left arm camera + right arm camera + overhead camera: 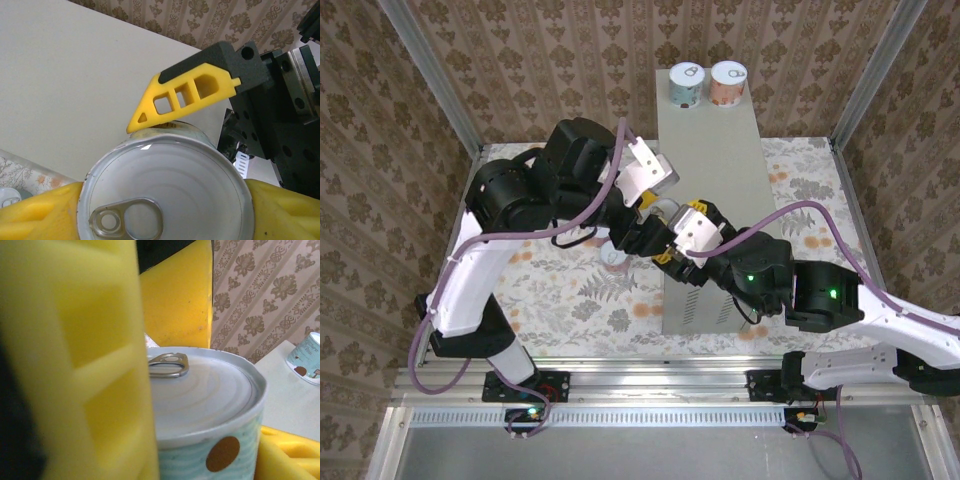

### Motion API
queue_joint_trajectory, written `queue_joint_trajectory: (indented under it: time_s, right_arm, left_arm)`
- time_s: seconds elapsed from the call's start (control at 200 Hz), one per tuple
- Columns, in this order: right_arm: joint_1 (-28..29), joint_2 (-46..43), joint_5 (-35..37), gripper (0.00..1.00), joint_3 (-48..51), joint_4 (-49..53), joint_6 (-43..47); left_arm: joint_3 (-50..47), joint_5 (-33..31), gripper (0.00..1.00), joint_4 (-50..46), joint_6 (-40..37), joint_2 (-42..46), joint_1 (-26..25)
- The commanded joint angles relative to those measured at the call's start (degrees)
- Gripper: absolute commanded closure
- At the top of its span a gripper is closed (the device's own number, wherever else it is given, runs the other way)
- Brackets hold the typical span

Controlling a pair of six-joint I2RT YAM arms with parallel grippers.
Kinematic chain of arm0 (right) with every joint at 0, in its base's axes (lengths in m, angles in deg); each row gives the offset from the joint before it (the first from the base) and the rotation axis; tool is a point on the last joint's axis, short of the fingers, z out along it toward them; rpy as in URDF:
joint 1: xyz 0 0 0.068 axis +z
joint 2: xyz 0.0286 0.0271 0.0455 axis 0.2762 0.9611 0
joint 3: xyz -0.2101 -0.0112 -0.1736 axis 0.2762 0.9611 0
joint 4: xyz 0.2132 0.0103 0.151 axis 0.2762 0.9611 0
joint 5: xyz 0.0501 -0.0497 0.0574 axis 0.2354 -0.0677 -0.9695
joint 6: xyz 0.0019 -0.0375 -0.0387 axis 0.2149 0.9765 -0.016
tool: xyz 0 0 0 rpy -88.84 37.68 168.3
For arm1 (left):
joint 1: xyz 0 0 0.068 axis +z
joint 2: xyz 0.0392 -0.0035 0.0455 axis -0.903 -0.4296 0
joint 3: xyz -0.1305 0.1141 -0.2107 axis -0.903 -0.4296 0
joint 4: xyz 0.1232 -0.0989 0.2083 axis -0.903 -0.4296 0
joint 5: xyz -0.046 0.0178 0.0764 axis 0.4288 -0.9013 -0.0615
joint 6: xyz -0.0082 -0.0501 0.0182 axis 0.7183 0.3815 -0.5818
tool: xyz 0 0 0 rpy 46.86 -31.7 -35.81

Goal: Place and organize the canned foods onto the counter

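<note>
Top external view: my left gripper (656, 208) and my right gripper (672, 234) meet at centre frame, at the left edge of the counter (715, 150), with a silver-lidded can (665, 213) between them. A teal can (687, 86) and a pinkish can (728, 85) stand side by side at the counter's upper end, well apart from my grippers. A fourth can (617, 258) shows on the floral floor (570, 290) just left of them, partly hidden by my arm. Left wrist view: my two yellow fingers (40, 212) pinch the can (165, 190) from the lower left and lower right, its pull tab toward the bottom edge. My right gripper's finger (212, 59) comes in from the upper right and its tip touches the can's far rim, with the counter's flat top (75, 75) behind. Right wrist view: the can (205, 405), teal-labelled with a brown dot, sits at centre, tight against my big yellow finger (75, 365) on the left; this gripper is still closing on it. At the right edge the teal can (306, 357) stands on the counter (287, 400).
</note>
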Motion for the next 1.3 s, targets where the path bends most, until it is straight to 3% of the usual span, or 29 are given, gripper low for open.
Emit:
queue_joint_trajectory:
  time_s: [0.0,0.14,0.335,0.825,1.295]
  right_arm:
    - [-0.5,-1.7,0.6,0.29,1.3,-3.1,-0.2]
    - [-1.5,-3.9,0.5,0.32,2.9,-2.9,-2.3]
    - [-3.9,-8.1,0.5,0.33,6.6,-3.2,-5.6]
    - [-12.4,-17.9,-2.3,0.30,15.6,-1.8,-13.5]
    - [-12.9,-19.4,-3.3,0.23,16.1,4.6,-16.7]
  left_arm:
    - [-0.3,1.3,0.32,2.4,-0.1,0.9,-0.4]
    - [-0.4,1.2,0.24,3.5,-0.1,0.3,-0.4]
    - [-0.5,-0.1,0.00,4.8,0.5,0.5,0.0]
    - [-17.7,-2.5,0.00,15.1,4.5,13.7,4.2]
    - [-26.4,-2.6,0.00,21.1,6.6,18.9,5.4]
